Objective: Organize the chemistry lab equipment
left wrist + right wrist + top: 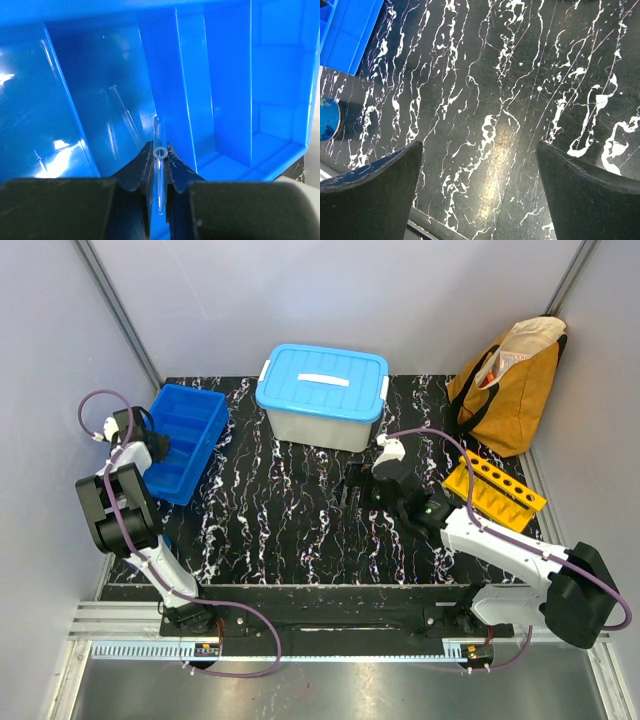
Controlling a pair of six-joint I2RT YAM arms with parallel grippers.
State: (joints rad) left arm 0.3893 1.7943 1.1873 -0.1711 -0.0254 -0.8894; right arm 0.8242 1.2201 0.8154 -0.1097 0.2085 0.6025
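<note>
The table [300,530] is a glossy black slab veined with white, like marble. At its far edge stands a boxy, translucent white tub [320,425] under a smooth blue lid. A limp mustard cloth bag [515,390] with dark handles slumps at the far right corner.

A blue divided tray [205,455] of hard, shiny plastic lies at the far left. At the right edge a yellow-orange rack [495,490], a flat block pierced by a row of round holes, lies at a slant. It is just beside the right arm's forearm.

The left tool [152,443] hangs over the tray. Only the left wrist view shows what the overhead view cannot: the left tool [160,152] is clenched on a thin transparent tube [160,165]. Its open round end faces the camera, and it sits above a compartment beside a partition wall. At least one more faint clear tube [127,117] lies in that compartment.

The right tool [352,485] hovers over the middle of the table, near the tub's front. The right wrist view shows the right tool [479,145] released, its two dark curved fingers spread wide with only veined table between them. That view also catches a corner of the tray [350,30] at the upper left.
</note>
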